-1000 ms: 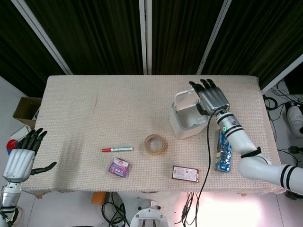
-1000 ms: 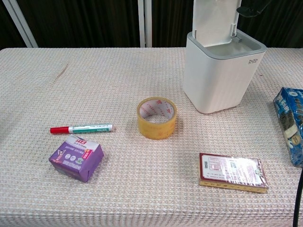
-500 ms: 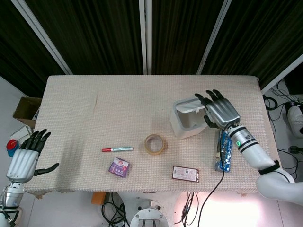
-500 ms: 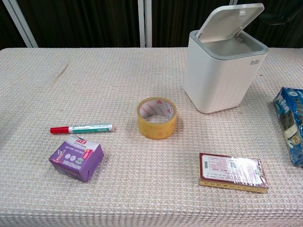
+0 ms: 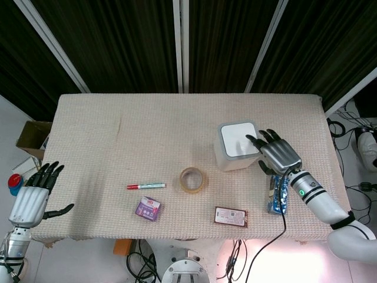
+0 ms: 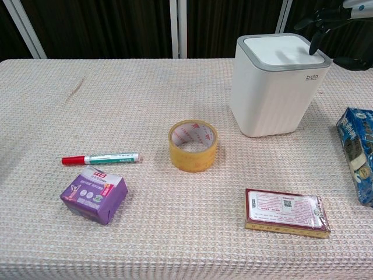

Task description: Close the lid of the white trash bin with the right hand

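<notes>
Beside the right hand (image 5: 278, 154), with its dull grey metal-look shell and black fingers, the white trash bin (image 6: 278, 84) is smooth matt plastic. A rough, waffle-woven beige cloth covers the bench (image 6: 145, 99). Nearer the hand's wrist, the blue packet (image 6: 356, 151) is glossy film.

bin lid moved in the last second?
Yes. The lid, upright a second ago, has swung down and now lies flat on the bin, which stays beside the tape roll. The right hand is at its right edge.
</notes>
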`<state>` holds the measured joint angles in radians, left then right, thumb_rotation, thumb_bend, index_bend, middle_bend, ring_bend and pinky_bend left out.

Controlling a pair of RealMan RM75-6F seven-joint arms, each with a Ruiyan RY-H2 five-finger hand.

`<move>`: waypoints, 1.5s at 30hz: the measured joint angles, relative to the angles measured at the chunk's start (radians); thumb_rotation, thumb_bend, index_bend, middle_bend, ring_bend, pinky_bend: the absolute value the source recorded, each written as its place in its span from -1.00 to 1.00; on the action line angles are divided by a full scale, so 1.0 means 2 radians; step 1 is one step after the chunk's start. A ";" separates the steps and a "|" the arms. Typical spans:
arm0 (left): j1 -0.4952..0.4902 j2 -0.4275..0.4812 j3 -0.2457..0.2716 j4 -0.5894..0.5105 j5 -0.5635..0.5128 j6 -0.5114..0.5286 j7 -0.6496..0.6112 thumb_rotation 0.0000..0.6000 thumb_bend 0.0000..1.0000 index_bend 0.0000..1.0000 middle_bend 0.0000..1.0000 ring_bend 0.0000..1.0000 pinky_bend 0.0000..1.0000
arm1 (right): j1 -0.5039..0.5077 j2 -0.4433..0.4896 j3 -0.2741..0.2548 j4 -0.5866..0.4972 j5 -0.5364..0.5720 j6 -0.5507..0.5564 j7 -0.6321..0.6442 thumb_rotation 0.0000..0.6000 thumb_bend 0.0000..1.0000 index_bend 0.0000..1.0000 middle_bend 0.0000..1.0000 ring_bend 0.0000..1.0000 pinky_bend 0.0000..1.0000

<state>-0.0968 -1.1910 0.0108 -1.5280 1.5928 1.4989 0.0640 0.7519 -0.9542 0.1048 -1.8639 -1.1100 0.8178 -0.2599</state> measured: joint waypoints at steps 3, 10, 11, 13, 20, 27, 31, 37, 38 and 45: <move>0.000 0.000 0.000 0.001 0.000 0.000 -0.001 0.41 -0.77 -0.85 -0.91 -0.93 -0.57 | 0.000 -0.007 -0.002 0.006 -0.001 -0.002 0.000 1.00 -0.06 -1.00 -0.52 -1.00 -1.00; 0.000 0.000 0.000 0.004 -0.001 0.000 -0.006 0.41 -0.77 -0.85 -0.91 -0.93 -0.57 | 0.000 -0.020 -0.007 0.016 -0.001 -0.007 -0.003 1.00 -0.06 -1.00 -0.54 -1.00 -1.00; 0.000 0.000 0.000 0.004 -0.001 0.000 -0.006 0.41 -0.77 -0.85 -0.91 -0.93 -0.57 | 0.000 -0.021 -0.007 0.017 -0.001 -0.007 -0.004 1.00 -0.06 -1.00 -0.54 -1.00 -1.00; 0.000 0.000 -0.001 0.005 -0.001 0.001 -0.007 0.41 -0.77 -0.85 -0.91 -0.93 -0.57 | 0.000 -0.024 -0.008 0.018 -0.002 -0.006 -0.004 1.00 -0.06 -1.00 -0.56 -1.00 -1.00; 0.002 0.001 -0.001 0.005 -0.001 0.005 -0.008 0.42 -0.77 -0.85 -0.91 -0.93 -0.57 | -0.013 -0.022 -0.003 0.008 -0.036 0.031 0.006 1.00 -0.09 -1.00 -0.92 -1.00 -1.00; 0.004 -0.001 -0.003 0.013 0.000 0.012 -0.017 0.41 -0.77 -0.85 -0.91 -0.93 -0.57 | -0.079 -0.019 -0.015 0.010 -0.119 0.162 0.009 1.00 -0.27 -1.00 -1.00 -1.00 -1.00; 0.004 -0.001 -0.005 0.018 -0.001 0.015 -0.023 0.42 -0.77 -0.85 -0.91 -0.93 -0.57 | -0.153 -0.029 -0.039 0.036 -0.150 0.257 0.004 1.00 -0.38 -1.00 -1.00 -1.00 -1.00; 0.003 -0.005 -0.006 0.025 0.004 0.019 -0.028 0.41 -0.77 -0.85 -0.91 -0.93 -0.57 | -0.256 -0.080 -0.061 0.143 -0.155 0.362 0.034 1.00 -0.41 -1.00 -1.00 -1.00 -1.00; 0.003 -0.006 -0.006 0.026 0.005 0.019 -0.028 0.41 -0.77 -0.85 -0.91 -0.93 -0.57 | -0.266 -0.090 -0.062 0.162 -0.153 0.370 0.042 1.00 -0.41 -1.00 -1.00 -1.00 -1.00; 0.005 -0.006 -0.004 0.027 0.008 0.023 -0.028 0.42 -0.77 -0.85 -0.91 -0.93 -0.57 | -0.322 -0.160 -0.060 0.289 -0.145 0.400 0.098 1.00 -0.42 -1.00 -1.00 -1.00 -1.00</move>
<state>-0.0868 -1.2036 0.0020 -1.4748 1.6097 1.5458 0.0089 0.1084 -1.2738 -0.0160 -1.2851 -1.4009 1.6178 -0.0633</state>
